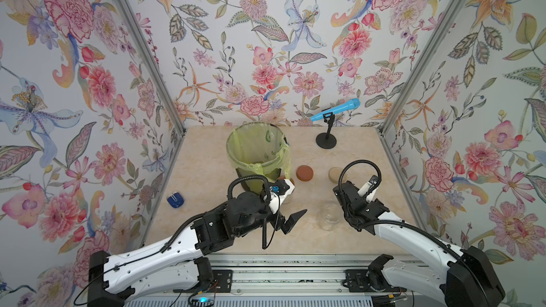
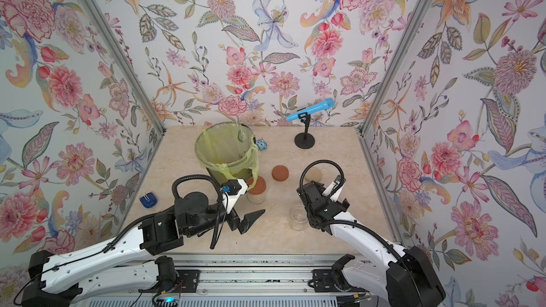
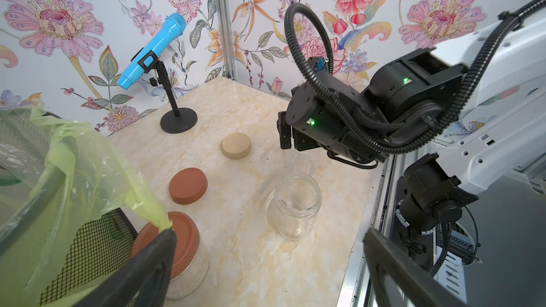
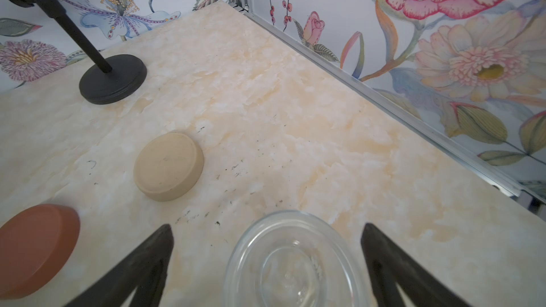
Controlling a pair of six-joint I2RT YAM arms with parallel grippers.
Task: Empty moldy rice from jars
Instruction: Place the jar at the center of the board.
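Floral walls close in a marbled tabletop (image 1: 206, 149). At far left lies a small blue object (image 1: 175, 199). Next stands the bin (image 1: 233, 158) with its yellow-green bag. Against it is the lidded jar (image 2: 256, 193), with pale rice (image 3: 189, 276) inside. The left gripper (image 2: 251, 220) is spread and holds nothing. The lidded jar sits just beyond one finger; whether they touch I cannot tell. A brown lid (image 1: 304, 172) lies loose on the tabletop. An empty jar (image 1: 328, 217) stands open between the arms, and a beige lid (image 4: 168, 169) lies further back. The right gripper (image 4: 266, 231) is spread wide, its fingers on either side of a second jar (image 4: 295, 261), which is clear and empty. A blue mic (image 1: 335, 109) stands at the back.
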